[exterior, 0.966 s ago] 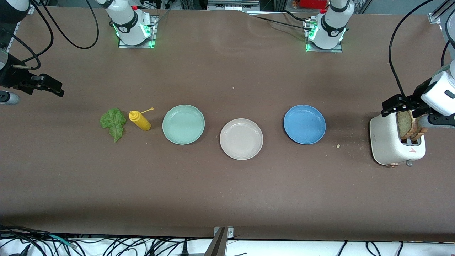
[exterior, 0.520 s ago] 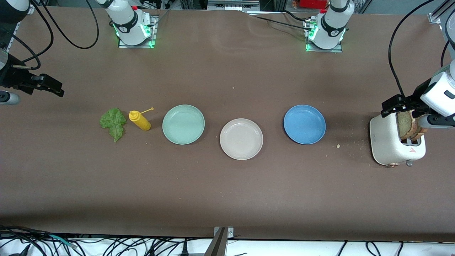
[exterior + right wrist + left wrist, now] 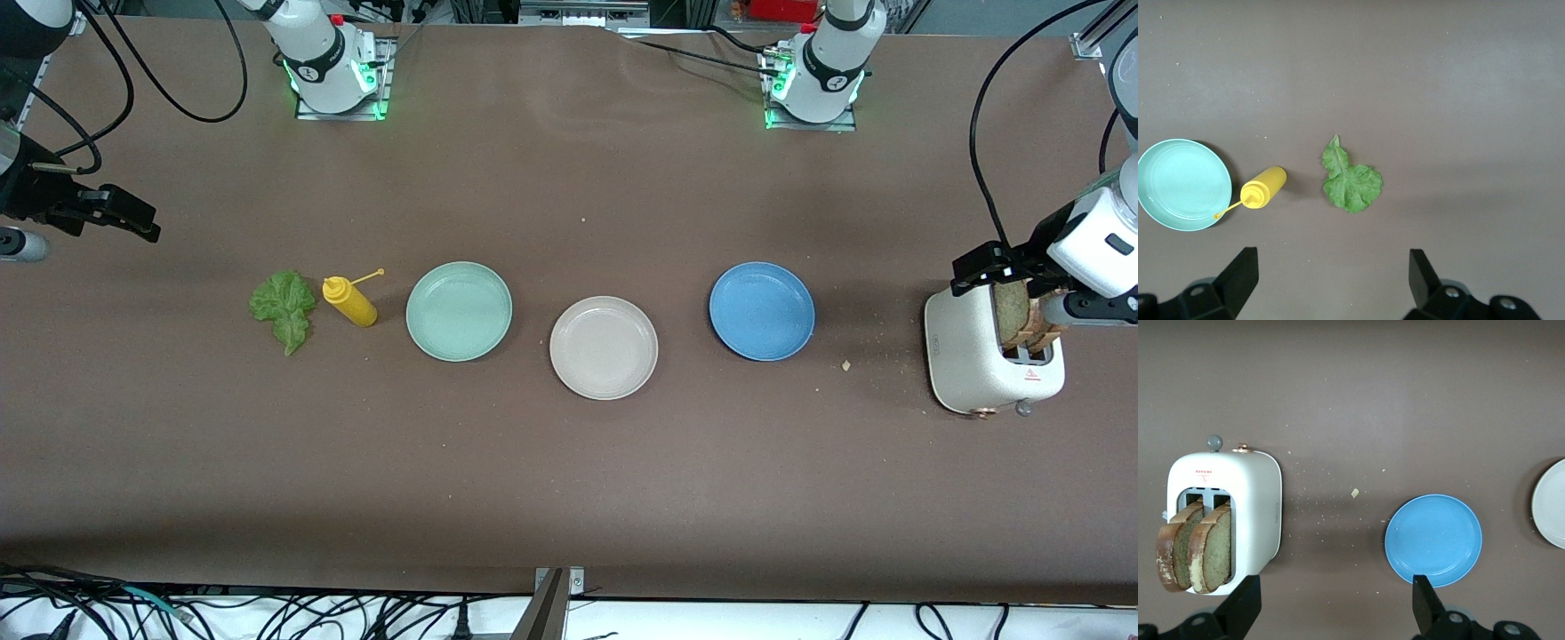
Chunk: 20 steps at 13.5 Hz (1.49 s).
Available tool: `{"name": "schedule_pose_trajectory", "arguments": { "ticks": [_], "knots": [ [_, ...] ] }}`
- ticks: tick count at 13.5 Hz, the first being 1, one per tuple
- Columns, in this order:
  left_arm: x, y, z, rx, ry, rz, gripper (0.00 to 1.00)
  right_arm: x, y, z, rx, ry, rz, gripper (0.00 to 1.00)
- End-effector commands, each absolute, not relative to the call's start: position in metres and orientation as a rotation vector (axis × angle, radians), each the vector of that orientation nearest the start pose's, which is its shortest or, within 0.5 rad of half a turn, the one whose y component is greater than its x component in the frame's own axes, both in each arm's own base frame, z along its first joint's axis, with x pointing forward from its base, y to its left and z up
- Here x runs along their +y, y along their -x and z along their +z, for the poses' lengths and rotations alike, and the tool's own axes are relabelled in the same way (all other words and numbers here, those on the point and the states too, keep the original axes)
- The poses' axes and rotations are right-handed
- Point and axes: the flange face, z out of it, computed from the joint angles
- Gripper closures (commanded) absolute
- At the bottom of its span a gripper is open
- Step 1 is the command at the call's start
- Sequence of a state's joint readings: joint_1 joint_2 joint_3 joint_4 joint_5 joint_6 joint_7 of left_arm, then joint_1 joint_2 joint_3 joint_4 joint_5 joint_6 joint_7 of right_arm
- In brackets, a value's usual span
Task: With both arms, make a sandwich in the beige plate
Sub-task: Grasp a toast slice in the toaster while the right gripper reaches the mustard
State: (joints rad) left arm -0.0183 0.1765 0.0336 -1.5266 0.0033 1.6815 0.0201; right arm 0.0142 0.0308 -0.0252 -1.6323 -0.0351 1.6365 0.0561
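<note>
Front view: three plates sit in a row mid-table, and the beige plate (image 3: 604, 348) lies bare between the green plate (image 3: 459, 311) and the blue plate (image 3: 762, 311), slightly nearer the front camera than both. No part of the sandwich is assembled yet.

Both bread slices (image 3: 1195, 548) stand in the slots of the white toaster (image 3: 969, 356) at the left arm's end of the table. The lettuce leaf (image 3: 284, 308) lies flat beside the yellow mustard bottle (image 3: 350, 300) toward the right arm's end.

Left tool (image 3: 1003, 268) hangs over the toaster, fingers apart, holding nothing (left wrist view shows both slices below it, untouched). Right tool (image 3: 111, 212) waits in the air over bare table at the right arm's end, fingers apart and empty.

Judged status: start of the job. Left to do: first slice to the beige plate, lettuce on it, second slice on top.

Change against the earlier frames: the left arm's wrist has crept slightly, edging its tool over the bread. Right arm and all table items unchanged.
</note>
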Motion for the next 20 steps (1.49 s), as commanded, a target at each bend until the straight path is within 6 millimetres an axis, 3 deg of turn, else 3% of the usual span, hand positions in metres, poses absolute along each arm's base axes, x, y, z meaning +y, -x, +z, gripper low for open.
{"name": "schedule_pose_trajectory", "arguments": {
  "ticks": [1, 3, 5, 10, 11, 17, 20],
  "knots": [
    [0.049, -0.618, 0.533, 0.061, 3.114, 0.078, 0.00, -0.009, -0.566, 0.590, 0.107, 3.167, 0.038, 0.00],
    [0.068, -0.620, 0.525, 0.116, 3.115, 0.097, 0.00, -0.009, -0.566, 0.590, 0.107, 3.167, 0.038, 0.00],
    [0.085, -0.626, 0.494, 0.113, 3.124, 0.175, 0.00, -0.009, -0.566, 0.590, 0.107, 3.167, 0.038, 0.00],
    [0.131, -0.629, 0.453, 0.097, 3.132, 0.218, 0.00, -0.009, -0.566, 0.590, 0.107, 3.167, 0.038, 0.00],
    [0.133, -0.626, 0.446, 0.123, 3.136, 0.236, 0.00, -0.009, -0.566, 0.590, 0.107, 3.167, 0.038, 0.00],
    [0.152, -0.605, 0.419, 0.115, 3.141, 0.244, 0.00, -0.008, -0.568, 0.585, 0.080, 3.168, 0.050, 0.00],
    [0.165, -0.601, 0.420, 0.128, 3.143, 0.236, 0.00, 0.008, -0.565, 0.577, 0.043, 3.181, 0.112, 0.00]
  ]
}}
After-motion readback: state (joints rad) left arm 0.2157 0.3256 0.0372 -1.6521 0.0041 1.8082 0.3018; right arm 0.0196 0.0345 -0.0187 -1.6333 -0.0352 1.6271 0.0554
